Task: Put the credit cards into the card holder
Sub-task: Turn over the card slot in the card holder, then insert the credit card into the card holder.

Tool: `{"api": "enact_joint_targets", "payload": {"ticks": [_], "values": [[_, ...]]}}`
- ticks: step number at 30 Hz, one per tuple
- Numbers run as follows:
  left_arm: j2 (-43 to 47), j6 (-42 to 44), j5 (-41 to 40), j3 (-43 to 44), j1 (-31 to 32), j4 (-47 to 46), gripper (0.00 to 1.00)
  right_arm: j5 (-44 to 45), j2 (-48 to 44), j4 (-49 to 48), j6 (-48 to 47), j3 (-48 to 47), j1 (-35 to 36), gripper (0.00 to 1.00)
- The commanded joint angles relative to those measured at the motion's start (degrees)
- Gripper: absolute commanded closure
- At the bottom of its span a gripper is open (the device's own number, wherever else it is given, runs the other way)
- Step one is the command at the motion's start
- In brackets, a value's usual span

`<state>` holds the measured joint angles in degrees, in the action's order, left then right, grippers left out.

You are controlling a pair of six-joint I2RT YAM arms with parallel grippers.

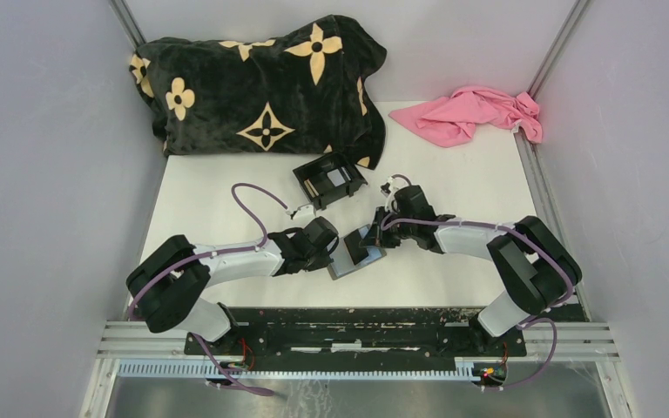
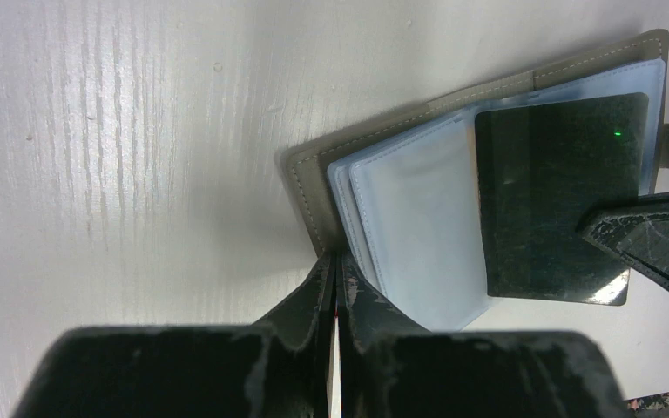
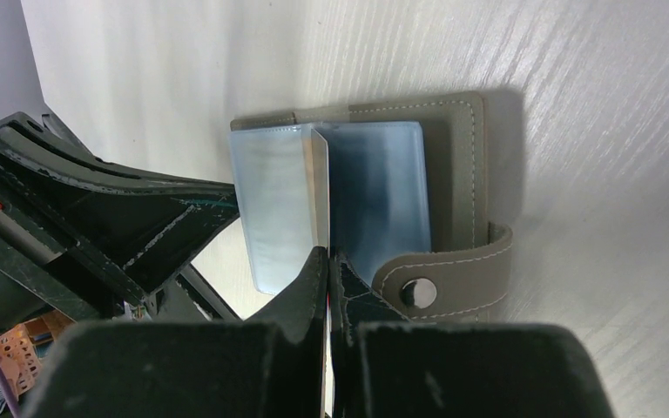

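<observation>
Thin, stiff, slick black card (image 2: 557, 192): right claw (image 3: 325, 254) pinches its edge. Left claw (image 2: 335, 263) pinches the floppy card holder (image 2: 309, 187) at lower centre, steadying limp sleeves (image 2: 409, 226).

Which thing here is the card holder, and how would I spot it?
Start at the white table and look near its front edge, where the left gripper and right gripper meet. The card holder lies open there: a flat grey wallet with clear plastic sleeves, unlike the black box farther back.
</observation>
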<state>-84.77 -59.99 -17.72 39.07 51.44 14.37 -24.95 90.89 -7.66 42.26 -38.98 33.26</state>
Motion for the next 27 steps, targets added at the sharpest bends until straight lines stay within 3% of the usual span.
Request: {"api": "enact_joint_targets", "payload": {"ticks": [1,27], "values": [[-3.9,2.7,-1.4,-2.7,-1.1,3.0,0.93,-1.6,-1.4,-2.8,1.0,2.0,0.1,0.99],[-6.5,2.7,-1.3,-3.2,-1.0,4.0,0.94,-2.9,5.3,-4.9,1.1,4.6,0.1,0.99]]}}
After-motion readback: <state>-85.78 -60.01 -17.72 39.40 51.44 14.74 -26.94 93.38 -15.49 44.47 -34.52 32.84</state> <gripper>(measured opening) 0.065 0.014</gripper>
